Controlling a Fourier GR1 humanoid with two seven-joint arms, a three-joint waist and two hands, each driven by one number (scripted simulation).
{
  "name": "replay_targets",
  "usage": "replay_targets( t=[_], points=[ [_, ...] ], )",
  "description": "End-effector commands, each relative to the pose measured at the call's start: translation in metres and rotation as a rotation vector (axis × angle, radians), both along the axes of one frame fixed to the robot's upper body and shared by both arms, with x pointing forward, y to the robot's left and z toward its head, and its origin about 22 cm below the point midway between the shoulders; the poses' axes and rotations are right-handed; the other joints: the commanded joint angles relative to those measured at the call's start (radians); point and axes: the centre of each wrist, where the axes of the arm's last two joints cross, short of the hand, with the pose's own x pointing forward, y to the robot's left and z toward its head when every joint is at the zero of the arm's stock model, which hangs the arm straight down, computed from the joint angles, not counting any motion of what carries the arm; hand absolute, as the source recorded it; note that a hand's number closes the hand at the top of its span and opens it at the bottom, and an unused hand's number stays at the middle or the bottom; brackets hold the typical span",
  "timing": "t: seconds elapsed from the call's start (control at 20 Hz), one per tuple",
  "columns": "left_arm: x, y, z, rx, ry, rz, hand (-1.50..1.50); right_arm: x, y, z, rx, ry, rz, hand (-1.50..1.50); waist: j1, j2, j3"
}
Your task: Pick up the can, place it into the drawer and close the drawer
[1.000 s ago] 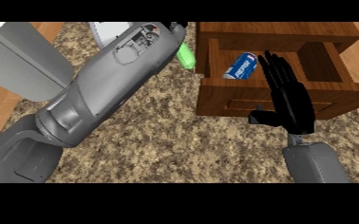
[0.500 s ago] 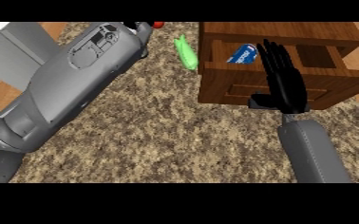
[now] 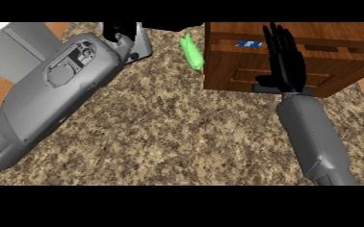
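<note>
Observed at the counter [image 3: 177, 139], whose top is a brown speckled stone pattern. A wooden drawer [image 3: 284, 60] unit stands at the upper right, its front panel facing the viewer. Only a thin dark slot shows along the top of the front. Within that slot a small strip of the can [image 3: 248, 44] is visible: blue with white marking, lying low inside the drawer. The rest of the can is hidden by the drawer front, so its shape and orientation cannot be told.

The right hand [image 3: 286, 60] is black, fingers straight and held together, pointing away from the robot. It lies flat against the drawer front, holding nothing. Its grey forearm runs down to the lower right edge.

The left hand [image 3: 122, 32] shows at the upper left, largely cut off by the top edge of the picture; whether its fingers are open or curled cannot be told.

A bright green elongated object [image 3: 191, 53] lies on the counter just beside the drawer's left side.
</note>
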Motion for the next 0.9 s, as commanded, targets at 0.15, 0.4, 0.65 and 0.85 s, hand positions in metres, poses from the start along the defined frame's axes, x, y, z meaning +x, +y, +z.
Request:
replay_targets(
  t=[0.15,0.4,0.65,0.85],
  points=[
    [-0.014,0.018,-0.003,0.013,0.009,0.008,-1.5,0.028,0.008,0.001,0.023,0.009,-0.035,-1.5,0.008,0.022,0.017],
    [-0.031,0.013,-0.028,0.001,0.009,-0.015,-1.5,0.049,0.014,0.026,0.027,-0.011,-0.055,-1.5,0.016,0.028,0.017],
    [-0.036,0.036,-0.041,0.008,0.023,-0.021,-1.5,0.057,0.033,0.034,0.033,-0.032,-0.066,-1.5,0.034,0.037,0.016],
    [-0.039,0.041,-0.042,0.025,0.025,-0.008,-1.5,0.069,0.024,0.062,0.025,-0.014,-0.056,-1.5,0.021,0.036,0.017]
  ],
)
